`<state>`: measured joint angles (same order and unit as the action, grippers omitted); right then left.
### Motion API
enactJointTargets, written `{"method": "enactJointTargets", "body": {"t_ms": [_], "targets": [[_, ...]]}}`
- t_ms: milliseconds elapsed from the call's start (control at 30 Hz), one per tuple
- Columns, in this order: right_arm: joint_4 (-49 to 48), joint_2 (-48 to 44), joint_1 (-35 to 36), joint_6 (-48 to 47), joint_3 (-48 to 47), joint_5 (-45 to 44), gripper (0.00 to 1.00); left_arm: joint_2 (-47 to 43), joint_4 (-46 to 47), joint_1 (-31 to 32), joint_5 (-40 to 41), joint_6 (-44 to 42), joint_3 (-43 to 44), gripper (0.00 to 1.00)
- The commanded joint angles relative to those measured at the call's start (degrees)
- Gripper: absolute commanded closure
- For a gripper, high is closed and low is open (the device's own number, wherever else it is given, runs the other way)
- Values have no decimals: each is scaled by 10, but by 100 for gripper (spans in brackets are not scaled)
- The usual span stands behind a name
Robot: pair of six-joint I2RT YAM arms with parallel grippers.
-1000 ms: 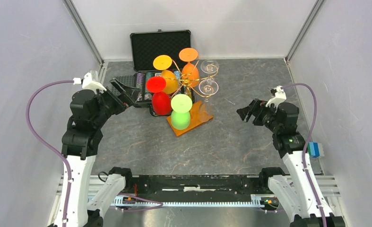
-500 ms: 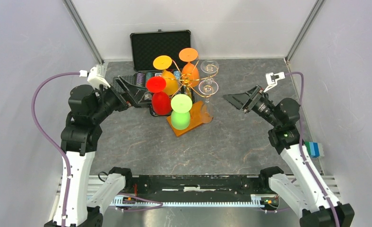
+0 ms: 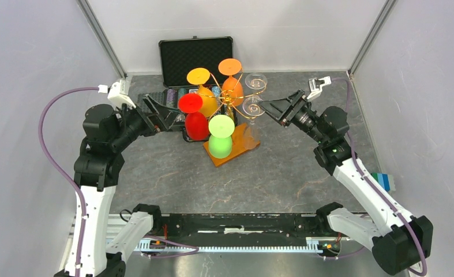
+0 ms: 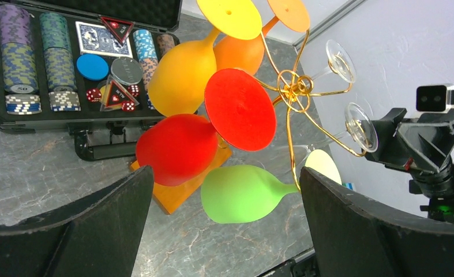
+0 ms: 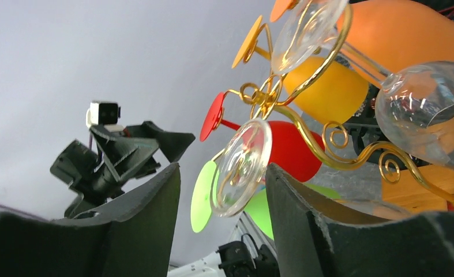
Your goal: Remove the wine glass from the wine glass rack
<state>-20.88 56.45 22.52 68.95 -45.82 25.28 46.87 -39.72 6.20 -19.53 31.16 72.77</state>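
The wine glass rack (image 3: 231, 101), golden wire on an orange wooden base (image 3: 239, 150), stands mid-table hung with yellow, orange, red (image 3: 191, 104) and green (image 3: 220, 128) glasses and two clear ones. My right gripper (image 3: 266, 108) is open, its fingers on either side of the nearer clear wine glass's round foot (image 5: 241, 167). The foot sits close to the right finger (image 5: 305, 225), with a gap to the left one. That glass's bowl (image 5: 426, 109) hangs beyond the golden wire (image 5: 305, 124). My left gripper (image 4: 225, 176) is wide open by the red glass (image 4: 178, 149), holding nothing.
An open black case of poker chips (image 3: 197, 55) lies behind and left of the rack, its chip rows (image 4: 18, 63) far below my left fingers. A small blue and white box (image 3: 385, 182) sits at the right wall. Grey enclosure walls stand on three sides.
My right arm has reached forward and left to the rack, and its jaws have narrowed around the clear glass's foot. My left arm first edged toward the red glass, then held still.
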Motion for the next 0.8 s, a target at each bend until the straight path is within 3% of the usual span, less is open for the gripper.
{"method": "enactJointTargets", "body": {"t_ms": [0,167,367,767], "targets": [[32,16,8,-6,-41,-55,44,-8,14,0,13,-37,0,0],[80,27,12,-30,-64,-88,64,-12,8,0,24,-43,-5,0],[115,18,14,-47,-79,-113,99,-17,4,0,34,-47,-9,0],[147,-6,30,-30,-85,-114,100,-20,-8,0,69,-55,-9,0]]}}
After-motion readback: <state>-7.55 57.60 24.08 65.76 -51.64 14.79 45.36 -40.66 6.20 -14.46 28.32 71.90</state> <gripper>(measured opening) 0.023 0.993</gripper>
